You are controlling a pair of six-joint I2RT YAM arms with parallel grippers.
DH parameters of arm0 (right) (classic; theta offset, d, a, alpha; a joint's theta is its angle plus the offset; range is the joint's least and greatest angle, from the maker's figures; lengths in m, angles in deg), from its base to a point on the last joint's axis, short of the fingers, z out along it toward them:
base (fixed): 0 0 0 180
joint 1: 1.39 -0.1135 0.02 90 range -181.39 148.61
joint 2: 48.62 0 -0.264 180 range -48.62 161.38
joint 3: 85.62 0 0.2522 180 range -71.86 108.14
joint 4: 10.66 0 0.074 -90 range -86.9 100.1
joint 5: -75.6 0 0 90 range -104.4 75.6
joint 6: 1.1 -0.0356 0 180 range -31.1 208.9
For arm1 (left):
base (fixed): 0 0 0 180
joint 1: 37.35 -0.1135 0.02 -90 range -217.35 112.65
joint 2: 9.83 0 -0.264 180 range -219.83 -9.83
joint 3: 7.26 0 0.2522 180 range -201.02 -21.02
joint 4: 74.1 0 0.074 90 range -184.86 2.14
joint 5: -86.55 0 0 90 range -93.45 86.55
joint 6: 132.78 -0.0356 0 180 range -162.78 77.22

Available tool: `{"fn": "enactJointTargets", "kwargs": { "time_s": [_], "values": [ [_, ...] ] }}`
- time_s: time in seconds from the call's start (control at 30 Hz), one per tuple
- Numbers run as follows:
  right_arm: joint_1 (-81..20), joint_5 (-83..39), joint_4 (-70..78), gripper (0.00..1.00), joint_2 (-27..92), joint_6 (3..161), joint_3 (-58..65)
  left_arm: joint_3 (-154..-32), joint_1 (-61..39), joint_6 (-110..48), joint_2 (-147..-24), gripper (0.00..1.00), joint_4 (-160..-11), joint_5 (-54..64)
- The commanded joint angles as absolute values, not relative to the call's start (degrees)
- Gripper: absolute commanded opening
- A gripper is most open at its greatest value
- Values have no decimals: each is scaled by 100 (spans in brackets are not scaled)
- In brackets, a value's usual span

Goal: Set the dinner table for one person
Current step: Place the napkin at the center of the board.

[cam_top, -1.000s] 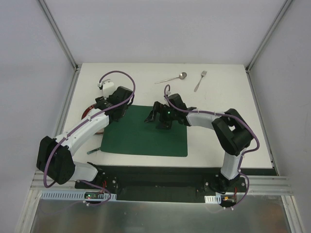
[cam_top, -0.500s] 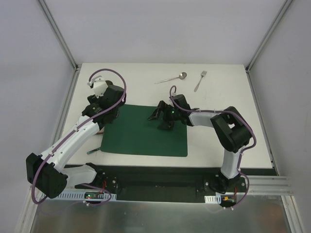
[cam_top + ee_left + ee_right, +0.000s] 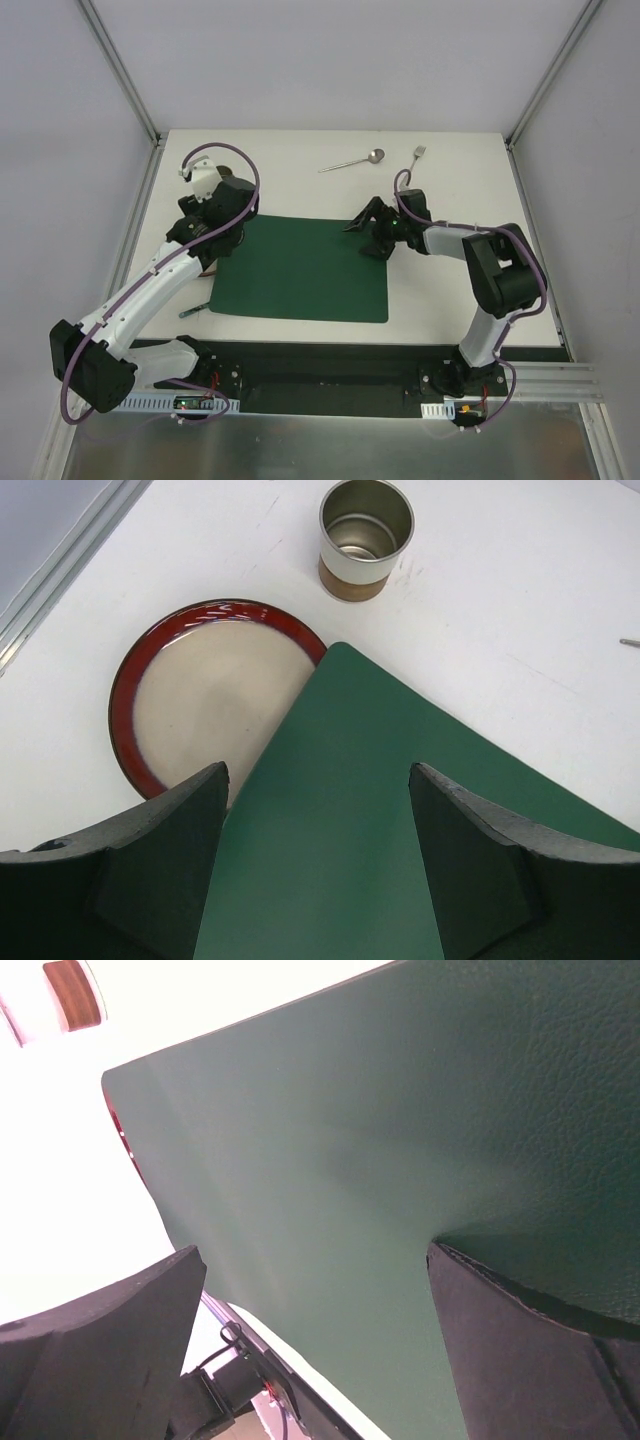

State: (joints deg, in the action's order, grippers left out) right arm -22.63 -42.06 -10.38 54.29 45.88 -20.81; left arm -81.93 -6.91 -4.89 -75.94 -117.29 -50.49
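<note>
– Dinner table (image 3: 300,160) on our screens, and the right gripper (image 3: 362,240) has swung from the middle of the green placemat (image 3: 300,270) out to its far right corner!
– Left gripper (image 3: 318,770) has drifted upward too (that placemat corner overlaps the plate (image 3: 210,695)). We see a plain white matte top, metal rails around it, spread beneath both arms.
– And the jaws?
– Both spread apart, nothing between them, the left poised over the placemat, the right pressing on it.
</note>
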Motion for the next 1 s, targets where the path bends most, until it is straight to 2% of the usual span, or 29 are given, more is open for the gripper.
{"fn": "enactJointTargets", "kwargs": {
  "time_s": [0.0,0.53,0.77,0.97],
  "values": [
    [-2030,-3628,-270,97,5395,5093,-2307,-8176,-571,-683,-7610,72,-11774,-5284],
    [-659,-3496,125,96,4885,5682,-2571,-8237,-430,-841,-7618,72,-11765,-5311],
    [-614,-3391,195,96,5017,5744,-2335,-8220,-395,-833,-7742,72,-11722,-5161],
    [-640,-3285,476,96,5421,5831,-1597,-8167,-377,-859,-7750,72,-11590,-5056]
  ]
}}
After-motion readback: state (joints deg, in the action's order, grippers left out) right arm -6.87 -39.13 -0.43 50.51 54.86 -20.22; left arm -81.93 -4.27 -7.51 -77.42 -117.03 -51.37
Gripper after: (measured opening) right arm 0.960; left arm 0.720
